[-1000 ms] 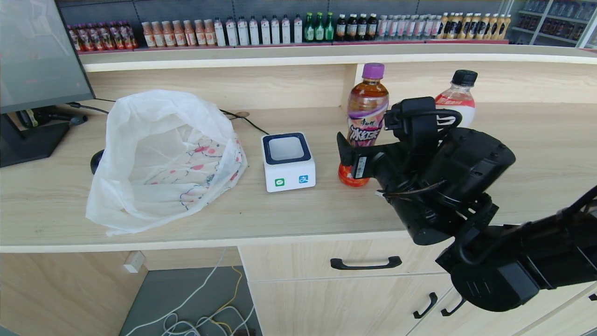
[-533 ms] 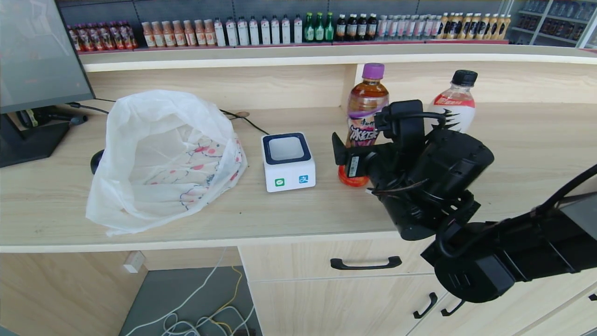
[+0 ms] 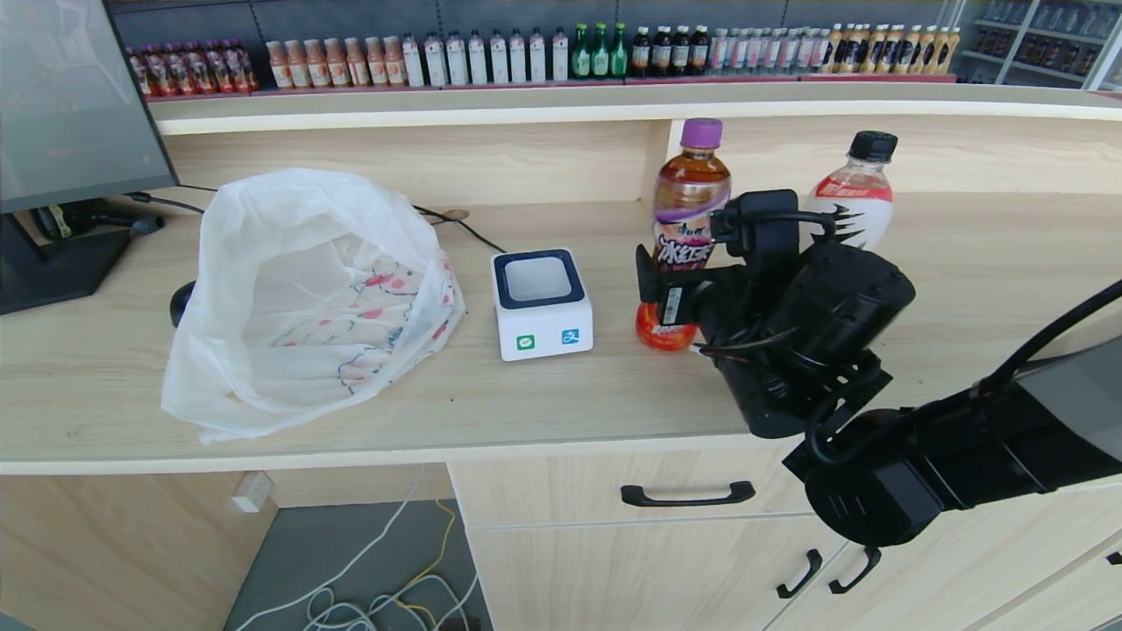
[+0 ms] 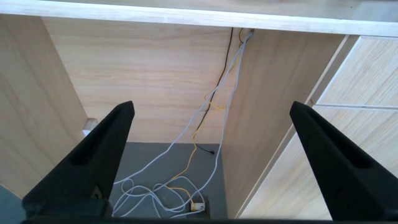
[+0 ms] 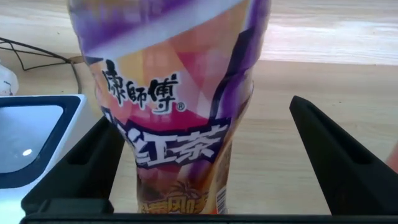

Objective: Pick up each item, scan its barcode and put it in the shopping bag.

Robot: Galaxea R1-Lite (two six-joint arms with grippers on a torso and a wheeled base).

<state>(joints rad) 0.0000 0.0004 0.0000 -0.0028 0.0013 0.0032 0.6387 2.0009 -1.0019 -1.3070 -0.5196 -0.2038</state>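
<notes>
**Approach on tea bottle completed, grasp not yet made**

Over the preceding second the right gripper (image 5: 205,165) advanced across the desk (image 3: 526,394) and settled around the purple-capped tea bottle (image 3: 690,197). Its jaws stood open, one on either side of the label, apparently without contact. The bottle stood upright on the desk, just beside the scanner (image 3: 542,302). The shopping bag (image 3: 298,289) lay open beyond the scanner. The left gripper (image 4: 211,162) hung open below desk level. Judgement: closing on the bottle is the next step, with scanning and bagging outstanding.
</notes>
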